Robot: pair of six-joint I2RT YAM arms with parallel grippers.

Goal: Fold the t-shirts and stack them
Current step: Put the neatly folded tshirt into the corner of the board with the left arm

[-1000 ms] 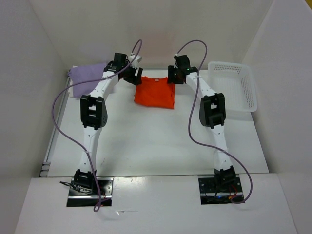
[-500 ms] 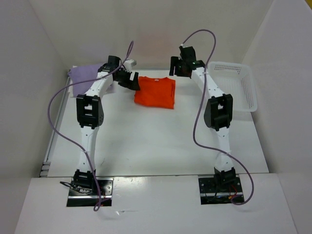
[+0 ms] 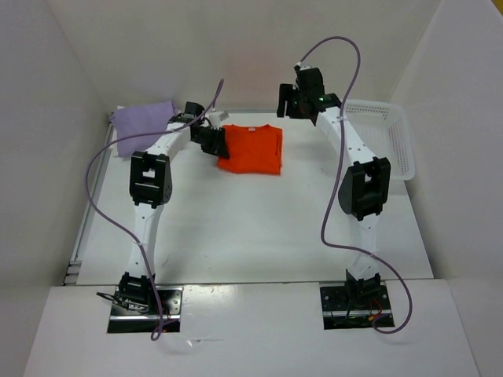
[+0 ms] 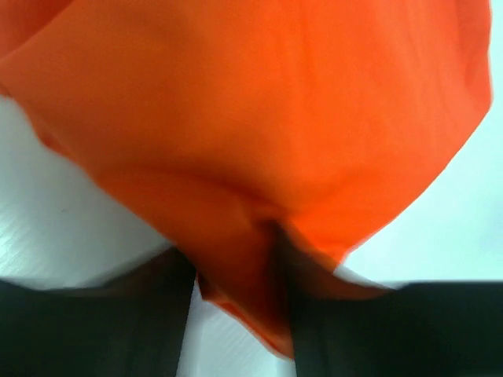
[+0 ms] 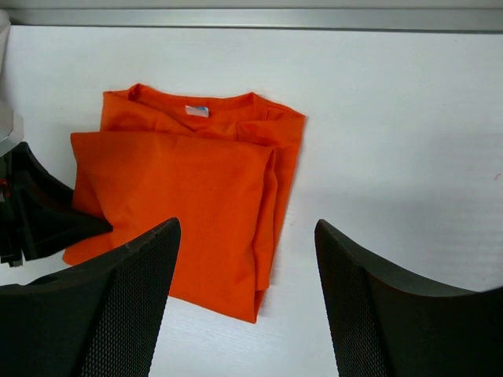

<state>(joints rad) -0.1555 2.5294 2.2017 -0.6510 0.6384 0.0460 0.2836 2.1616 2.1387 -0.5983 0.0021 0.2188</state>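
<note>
A folded orange t-shirt [image 3: 251, 149] lies at the back middle of the table, its collar toward the far wall. My left gripper [image 3: 212, 141] sits at the shirt's left edge. In the blurred left wrist view, orange cloth [image 4: 259, 141] bunches between the left gripper's [image 4: 240, 290] dark fingers and fills the gap at their tips. My right gripper [image 3: 289, 102] hangs raised behind the shirt's right side. It stands open [image 5: 245, 236] with nothing between its fingers, and the orange t-shirt [image 5: 189, 196] lies below it. A light purple t-shirt [image 3: 143, 120] lies folded flat at the back left corner.
A white mesh basket [image 3: 381, 141] stands at the right edge of the table. White walls close in the back and both sides. Purple cables loop above both arms. A metal rail [image 5: 251, 17] runs along the table's far edge.
My right gripper let go, lifted and drew back from the shirt's right side. My left gripper shifted down along the shirt's left edge and closed on the cloth.
</note>
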